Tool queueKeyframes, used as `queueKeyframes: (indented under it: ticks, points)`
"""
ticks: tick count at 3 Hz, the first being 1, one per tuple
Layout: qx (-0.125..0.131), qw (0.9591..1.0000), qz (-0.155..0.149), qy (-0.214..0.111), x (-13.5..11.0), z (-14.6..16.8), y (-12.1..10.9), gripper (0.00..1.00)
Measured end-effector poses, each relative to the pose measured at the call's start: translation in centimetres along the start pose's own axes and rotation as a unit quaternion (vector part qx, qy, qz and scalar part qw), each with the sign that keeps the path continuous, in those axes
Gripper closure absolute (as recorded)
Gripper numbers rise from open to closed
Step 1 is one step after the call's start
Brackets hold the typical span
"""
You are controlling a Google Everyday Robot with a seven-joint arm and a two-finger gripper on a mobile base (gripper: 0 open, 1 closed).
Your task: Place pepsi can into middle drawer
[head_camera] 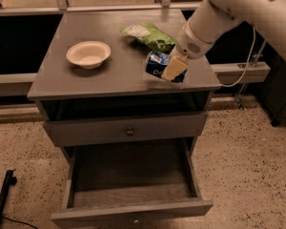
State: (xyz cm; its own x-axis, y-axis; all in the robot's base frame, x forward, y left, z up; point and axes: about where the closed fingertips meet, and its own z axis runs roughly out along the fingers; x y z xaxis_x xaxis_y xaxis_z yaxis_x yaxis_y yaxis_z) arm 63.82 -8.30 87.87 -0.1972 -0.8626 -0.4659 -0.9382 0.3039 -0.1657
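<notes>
Half the pepsi can (pixel 155 64) hides behind the pincer (pixel 174 70) at the worktop's (pixel 109 78) four o'clock; you cannot tell its grip.

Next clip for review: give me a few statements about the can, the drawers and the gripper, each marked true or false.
1. The pepsi can is inside the middle drawer. False: it is on the cabinet top.
2. The middle drawer is pulled open, with nothing in it. True.
3. The gripper is at the pepsi can. True.
4. The white bowl sits right of the green snack bag in the picture. False: it sits to the left.
5. The knob drawer is shut. True.
</notes>
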Motion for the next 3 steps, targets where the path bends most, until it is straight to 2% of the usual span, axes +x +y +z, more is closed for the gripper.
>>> queueKeyframes:
  ticks: [1,2,3]
  points:
    - [-0.03,0.9891,-0.056,-0.133,0.4,-4.5,7.3,1.0]
    - [-0.027,0.9909,-0.068,-0.113,0.4,-3.2,7.4,1.0]
    - [0.02,0.9918,-0.108,-0.064,5.9,2.2,9.1,1.0]
